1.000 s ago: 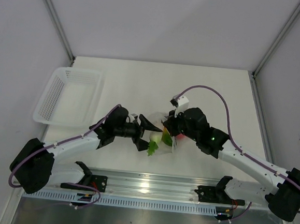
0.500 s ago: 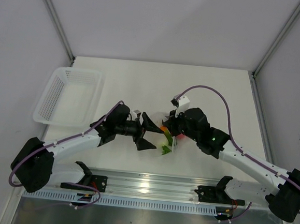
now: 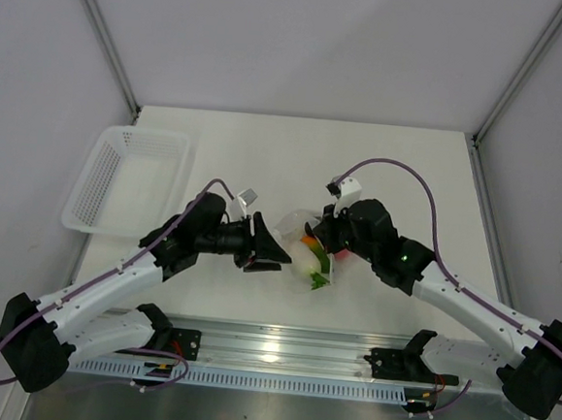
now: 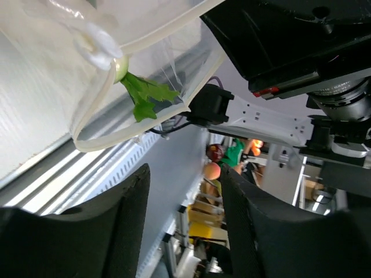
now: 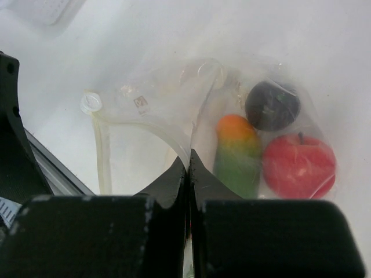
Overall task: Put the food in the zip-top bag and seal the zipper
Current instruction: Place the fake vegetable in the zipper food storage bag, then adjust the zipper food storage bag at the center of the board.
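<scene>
Zip-top bag sits near the middle of the table, between the two grippers and a little toward the near edge. The right gripper comes at it from the right. In the right wrist view its fingers are pressed together with a fold of the clear film pinched between them. Whether the bag's underside rests on the table or hangs just above it I cannot tell.

Food shows through the plastic on the right of the pinch. A red tomato-like ball lies on the right, an orange-and-green piece touches its left side, and a dark round piece lies just beyond them both. From above, something white and a bit of green show at the bag's near end.

The left gripper is just left of the bag with its fingers spread apart and nothing between them. Its wrist view shows the green leaves inside the film, close to the zipper, a pale strip curving round the bag's edge. I cannot tell whether that strip is pressed closed.

A white perforated basket stands well apart at the far left.
</scene>
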`<state>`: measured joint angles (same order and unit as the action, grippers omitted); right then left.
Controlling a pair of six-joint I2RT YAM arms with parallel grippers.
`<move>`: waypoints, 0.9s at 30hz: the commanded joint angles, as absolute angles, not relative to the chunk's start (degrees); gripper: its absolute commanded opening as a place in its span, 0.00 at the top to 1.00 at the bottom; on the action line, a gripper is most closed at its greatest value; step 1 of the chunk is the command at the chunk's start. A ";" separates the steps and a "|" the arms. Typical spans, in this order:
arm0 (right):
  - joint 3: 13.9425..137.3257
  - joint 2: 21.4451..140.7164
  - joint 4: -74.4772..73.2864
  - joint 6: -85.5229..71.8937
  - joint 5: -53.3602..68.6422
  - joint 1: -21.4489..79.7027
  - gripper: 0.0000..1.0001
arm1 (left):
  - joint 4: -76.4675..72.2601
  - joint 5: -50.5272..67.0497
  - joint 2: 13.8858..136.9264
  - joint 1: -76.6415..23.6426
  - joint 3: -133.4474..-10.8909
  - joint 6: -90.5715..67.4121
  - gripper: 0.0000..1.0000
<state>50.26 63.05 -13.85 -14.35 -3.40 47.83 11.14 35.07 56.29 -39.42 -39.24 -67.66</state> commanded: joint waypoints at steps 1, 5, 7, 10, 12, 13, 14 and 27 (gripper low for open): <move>53.44 61.35 -14.06 -15.64 -2.38 47.72 1.00 | 20.48 29.02 55.20 -39.90 -41.14 -57.40 0.48; 53.79 60.91 -15.20 -16.08 -2.37 47.72 1.00 | 18.20 27.25 55.02 -39.90 -37.19 -58.27 0.57; 53.79 60.38 -15.47 -16.17 -2.55 47.72 1.00 | 16.09 26.37 55.19 -39.99 -35.25 -58.97 0.60; 54.05 60.12 -15.73 -16.35 -2.46 47.72 1.00 | 14.68 25.05 55.63 -40.17 -33.14 -59.24 0.63; 54.23 60.03 -16.08 -16.43 -2.11 47.72 1.00 | 13.72 24.44 56.07 -40.25 -32.00 -59.67 0.64; 54.32 60.03 -16.00 -16.44 -2.02 47.72 1.00 | 12.06 24.61 56.60 -40.34 -31.82 -59.85 0.64; 54.23 60.12 -16.00 -16.44 -1.93 47.72 1.00 | 11.43 24.78 56.95 -40.52 -31.56 -59.94 0.64; 53.70 59.85 -16.44 -16.79 -2.11 47.72 1.00 | 6.33 24.17 59.58 -43.94 -33.40 -61.34 0.69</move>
<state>51.57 61.52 -16.69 -16.08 -2.26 47.81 9.78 25.02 58.94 -43.11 -31.83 -61.04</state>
